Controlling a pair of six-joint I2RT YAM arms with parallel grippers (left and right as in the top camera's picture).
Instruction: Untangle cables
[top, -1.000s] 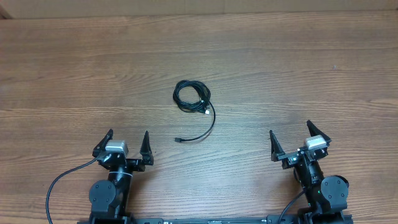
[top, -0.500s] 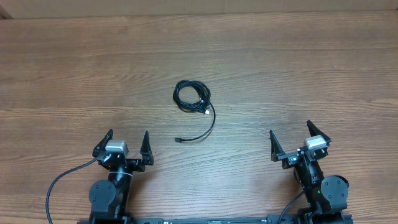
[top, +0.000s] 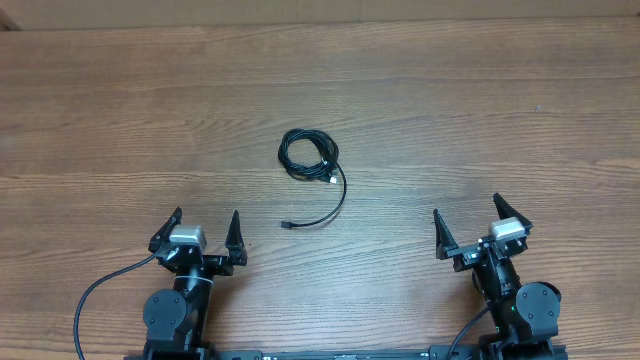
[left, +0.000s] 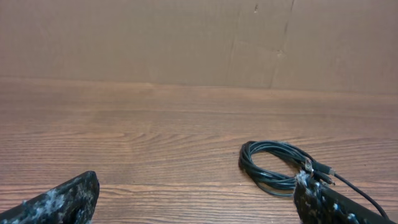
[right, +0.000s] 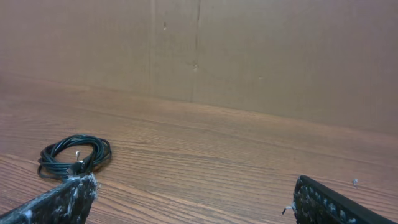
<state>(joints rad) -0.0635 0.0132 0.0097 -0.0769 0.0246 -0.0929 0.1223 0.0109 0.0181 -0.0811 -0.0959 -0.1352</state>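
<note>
Wood-grain brown tabletop (top: 500, 100) is carrying a thin black cable (top: 309, 157), wound into a small coil near the middle, between the two arms and farther out than both. One loose tail is curving back toward the robot, ending in a small dark plug (top: 288, 225). Whether the coil is one cord or several, I am not making out. In the left wrist view a scuffed black finger (left: 329, 205) is covering the coil's near edge. The black left claw (top: 206, 225) and black right claw (top: 467, 218) are both gaping wide, gripping nothing, well apart from the cable. Plain brown cardboard wall (left: 124, 37) is standing behind.
</note>
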